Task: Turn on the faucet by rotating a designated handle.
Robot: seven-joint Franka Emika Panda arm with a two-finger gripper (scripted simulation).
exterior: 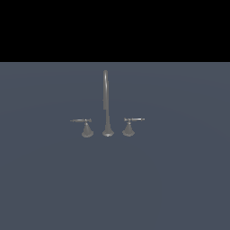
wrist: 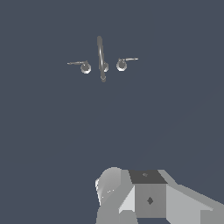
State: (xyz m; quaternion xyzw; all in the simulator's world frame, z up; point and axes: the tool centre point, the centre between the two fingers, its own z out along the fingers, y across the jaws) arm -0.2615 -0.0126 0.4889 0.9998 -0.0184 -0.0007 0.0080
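The gripper cannot be made out in either view. The exterior view shows no arm at all, and its upper band is plain black with nothing readable in it. In the wrist view only a pale grey blocky part of the arm point(wrist: 148, 197) shows at the picture's edge, partly cut off — a rounded housing beside a boxy piece with a darker face. No fingers appear there, so whether the hand is spread or pressed together cannot be told.

The faucet point(exterior: 106, 104) stands alone on a flat slate-blue surface point(exterior: 170, 179), small and dull grey. Its tall thin gooseneck spout point(exterior: 105, 90) rises between two short levers on flared bases. The handle point(exterior: 82, 121) is the lever on the exterior view's left, its thin bar lying level and pointing outward, away from the spout. The twin lever point(exterior: 133, 120) on the exterior view's right mirrors it. Fine detail of the lever ends is too small to read.

Relative to the hand, the faucet lies well ahead of the wrist — far from the visible arm part, with bare surface between them. From the wrist camera the set is seen from above, the handle point(wrist: 78, 64) to one side of the spout point(wrist: 101, 57) and the twin point(wrist: 126, 61) to the other. Nothing touches the handle.
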